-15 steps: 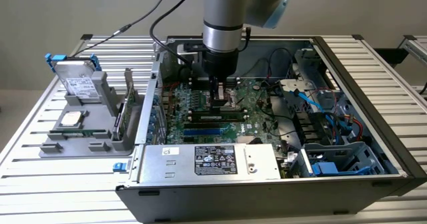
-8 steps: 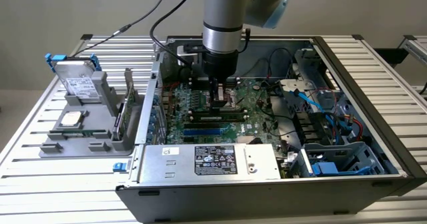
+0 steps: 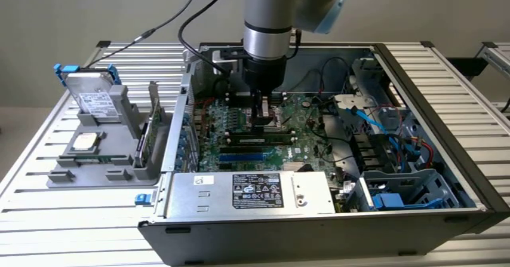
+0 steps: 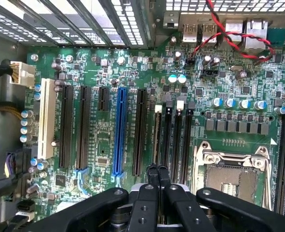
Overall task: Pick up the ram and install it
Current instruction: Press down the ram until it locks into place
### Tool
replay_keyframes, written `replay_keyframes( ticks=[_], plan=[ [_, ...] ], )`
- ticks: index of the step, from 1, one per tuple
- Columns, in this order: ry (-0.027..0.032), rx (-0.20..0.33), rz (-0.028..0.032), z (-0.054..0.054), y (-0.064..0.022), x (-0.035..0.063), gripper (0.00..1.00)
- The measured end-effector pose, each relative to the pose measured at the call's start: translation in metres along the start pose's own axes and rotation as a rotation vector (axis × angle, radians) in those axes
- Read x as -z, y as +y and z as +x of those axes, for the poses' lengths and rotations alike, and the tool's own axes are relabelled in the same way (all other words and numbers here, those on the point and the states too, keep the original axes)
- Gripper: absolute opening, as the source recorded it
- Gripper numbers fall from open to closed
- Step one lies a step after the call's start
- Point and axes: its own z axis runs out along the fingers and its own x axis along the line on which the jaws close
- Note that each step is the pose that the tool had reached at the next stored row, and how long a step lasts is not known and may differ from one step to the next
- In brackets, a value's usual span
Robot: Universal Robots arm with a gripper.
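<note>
The ram (image 3: 259, 139), a narrow green stick with black chips, lies along a black slot on the motherboard (image 3: 239, 123) inside the open computer case. In the wrist view the ram (image 4: 157, 137) is seen edge-on in the slot nearest the long black slots. My gripper (image 3: 263, 119) hangs straight down over the ram. Its two black fingers (image 4: 153, 176) are pressed together over the ram's near end, so my gripper (image 4: 157, 170) is shut with nothing between them. I cannot tell whether the tips touch the stick.
A metal CPU socket (image 4: 229, 169) and the empty slots (image 4: 181, 135) lie beside the ram. A blue slot (image 4: 119, 130), red-black wires (image 4: 219, 38), the power supply (image 3: 251, 192) and blue cables (image 3: 398, 129) crowd the case. A grey fixture (image 3: 95, 159) holds a silver hard drive (image 3: 95, 97) and a green card (image 3: 151, 129).
</note>
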Motion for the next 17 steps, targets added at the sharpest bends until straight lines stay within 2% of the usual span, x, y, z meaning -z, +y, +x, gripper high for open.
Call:
replay_keyframes(
  ticks=[5, 6, 17],
  plan=[
    [-0.0124, 0.001, 0.0005, 0.007, -0.0107, 0.0015, 0.1],
    [-0.0134, 0.001, 0.0007, 0.008, -0.0118, 0.0016, 0.1],
    [-0.0134, 0.001, 0.0006, 0.008, -0.0119, 0.0016, 0.1]
  ],
)
